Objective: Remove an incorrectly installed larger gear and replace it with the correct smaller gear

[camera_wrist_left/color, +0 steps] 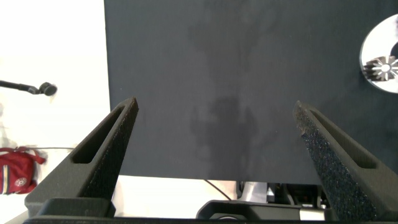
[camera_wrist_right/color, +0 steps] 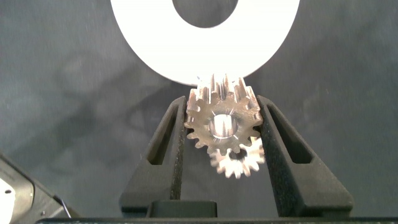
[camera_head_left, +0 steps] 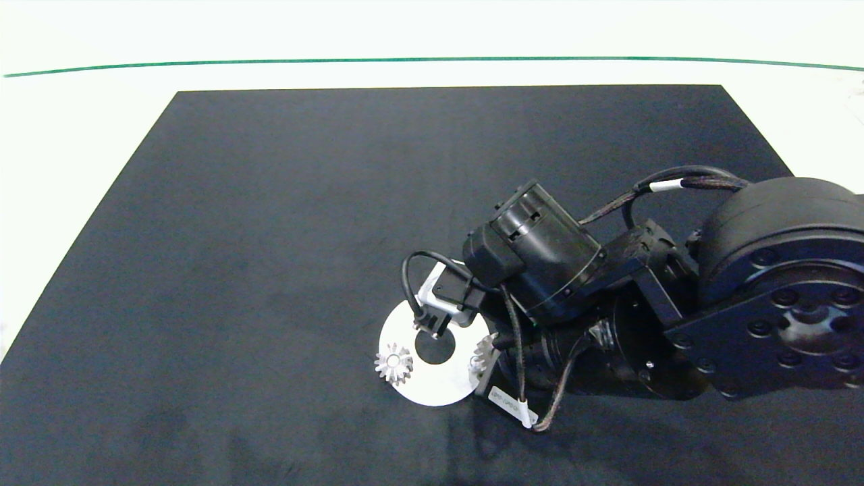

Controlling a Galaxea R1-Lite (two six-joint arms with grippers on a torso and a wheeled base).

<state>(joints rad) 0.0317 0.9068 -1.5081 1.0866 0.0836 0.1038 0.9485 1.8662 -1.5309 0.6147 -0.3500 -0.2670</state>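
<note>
- On the white ring-shaped disc, near the front edge of the black mat, stands one silver gear, at the disc's left rim with long, pointed, splayed teeth, and the right gripper holds another at the disc's right rim, half hidden by the right arm.
- From the head view alone I cannot tell for sure which is the larger gear and which the smaller one.
- Between the fingers of the right gripper, the right wrist view shows a silver gear with short, blunt teeth and a round centre bore, held up off the table by the disc's rim.
- Both grey fingers press against this gear's toothed flanks, so the jaws are closed on it and open only as wide as the gear.
- Just below it in that view sits a second, paler toothed outline; whether it is a reflection or another gear I cannot tell.
- Only the wrist view shows the grip and the bore; the head view shows the arm's body covering that spot, and the disc's dark centre hole.
- Over the mat's front left part, the left gripper hangs with its fingers spread wide and nothing between them, above bare mat.
- Its view catches the disc's edge and the star-like gear far off.
</note>
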